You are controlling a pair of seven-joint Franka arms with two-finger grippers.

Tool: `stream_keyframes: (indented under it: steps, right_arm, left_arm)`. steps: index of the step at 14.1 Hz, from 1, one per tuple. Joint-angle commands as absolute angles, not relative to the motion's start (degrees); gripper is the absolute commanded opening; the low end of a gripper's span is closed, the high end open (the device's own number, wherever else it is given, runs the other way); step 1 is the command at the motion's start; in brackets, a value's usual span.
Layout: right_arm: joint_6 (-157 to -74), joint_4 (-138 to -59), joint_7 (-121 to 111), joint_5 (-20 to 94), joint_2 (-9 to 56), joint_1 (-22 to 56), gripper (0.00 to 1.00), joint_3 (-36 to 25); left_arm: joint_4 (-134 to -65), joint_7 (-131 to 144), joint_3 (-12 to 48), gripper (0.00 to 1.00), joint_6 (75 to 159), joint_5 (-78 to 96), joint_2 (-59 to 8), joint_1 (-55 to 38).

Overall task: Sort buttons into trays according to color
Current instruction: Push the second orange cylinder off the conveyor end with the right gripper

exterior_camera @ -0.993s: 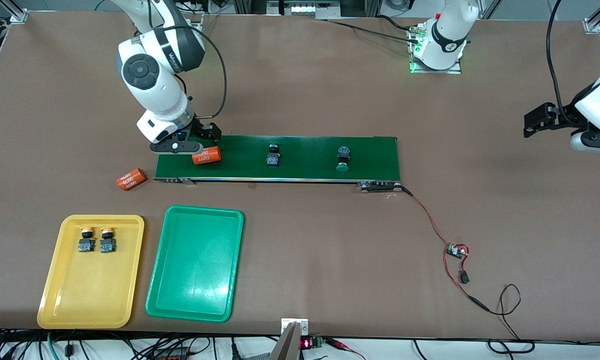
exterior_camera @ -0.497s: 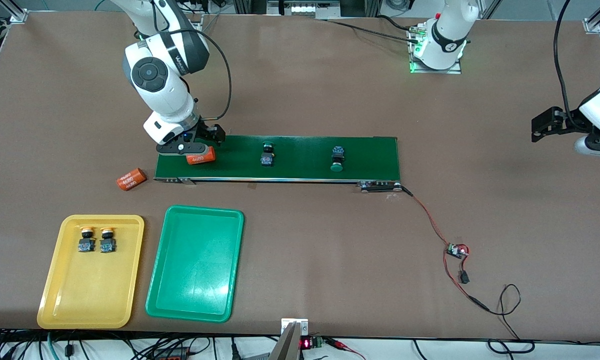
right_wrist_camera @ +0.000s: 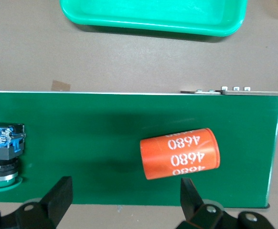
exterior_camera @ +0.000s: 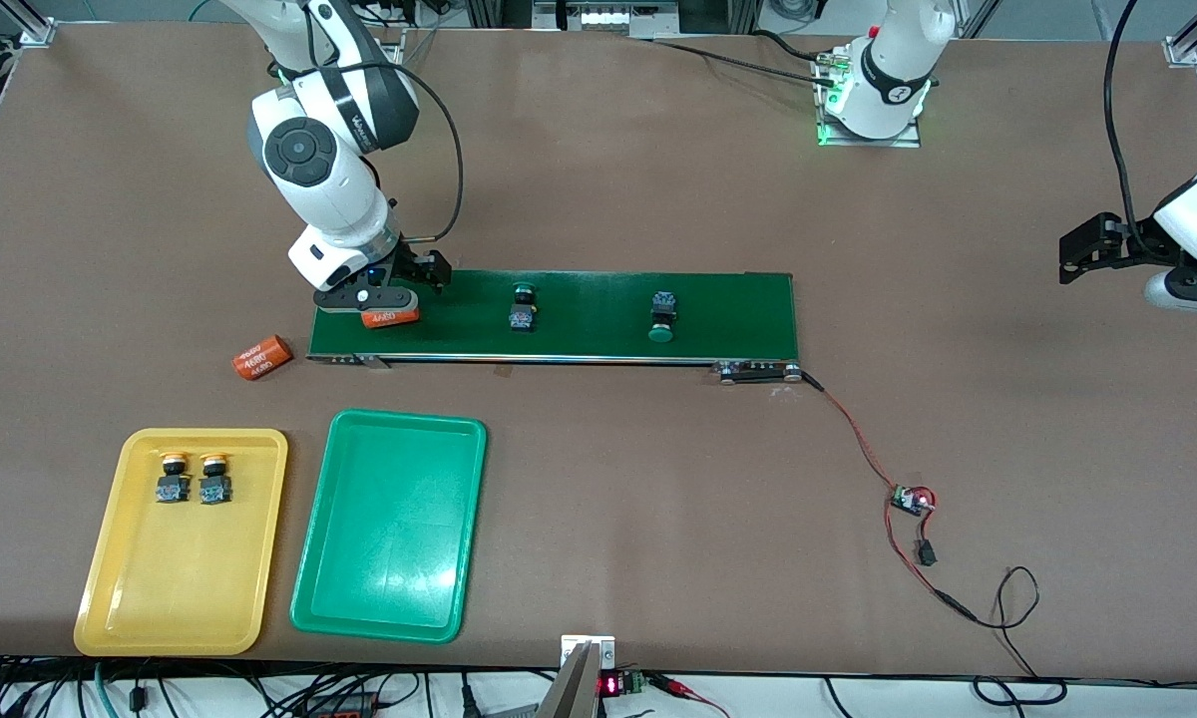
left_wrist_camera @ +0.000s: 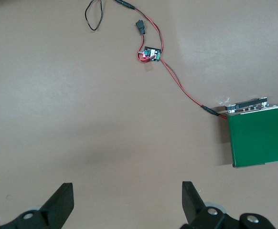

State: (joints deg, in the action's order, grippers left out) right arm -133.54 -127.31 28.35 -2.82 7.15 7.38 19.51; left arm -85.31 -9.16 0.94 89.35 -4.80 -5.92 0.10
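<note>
Two green-capped buttons lie apart on the dark-green conveyor belt. One of them, the green-capped button, also shows in the right wrist view. Two yellow-capped buttons sit side by side in the yellow tray. The green tray beside it holds nothing. My right gripper hangs open over the belt's end, just short of an orange cylinder, gripping nothing. My left gripper waits open over bare table.
A second orange cylinder lies on the table just off the belt's end. Red wires run from the belt's other end to a small circuit board. The green tray's rim shows in the right wrist view.
Both green buttons and the orange cylinder have travelled along the belt toward the right arm's end. My right gripper shifted slightly over the cylinder. The left arm drew back a little, then stopped.
</note>
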Motion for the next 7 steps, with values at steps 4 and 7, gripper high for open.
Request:
stream_keyframes:
  steps: [4,7]
  right_arm:
    - [-136.67,-127.0,29.62,-3.87,9.84,8.53,1.0,19.51]
    - [-138.95,-126.74,29.62,-3.87,11.33,9.05,1.0,19.51]
  left_arm:
    - [-84.38,-9.67,1.58,1.0,89.47,-6.42,-6.24,0.18]
    - [-84.2,-9.85,1.67,1.0,88.86,-6.33,-6.07,0.0]
